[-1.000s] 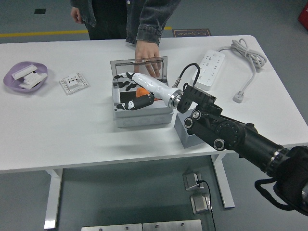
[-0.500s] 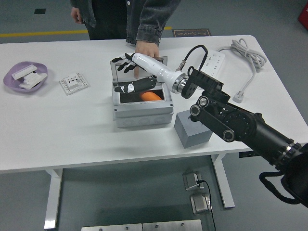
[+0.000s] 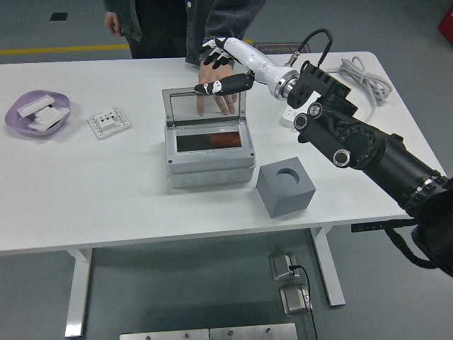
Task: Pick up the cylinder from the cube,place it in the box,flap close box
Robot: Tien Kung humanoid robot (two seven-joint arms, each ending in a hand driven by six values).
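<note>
One thing is seen in the open box [image 3: 210, 166] left of centre: the orange cylinder [image 3: 226, 142], lying inside it, while the lid [image 3: 205, 106] stands raised at the far side with a person's hand [image 3: 214, 88] resting behind it. The right hand [image 3: 225, 65], fingers spread and empty, is held above the lid's far right corner, so that hand could be pinched when the lid is pushed down. Right of the box, the grey cube [image 3: 286, 188] is left with its socket empty.

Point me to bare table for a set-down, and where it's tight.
Free: the near strip in front of the junction box and grey cube, and between the socket plate and the box. Tight: behind the lid, where the right hand and a person's hand meet.
</note>
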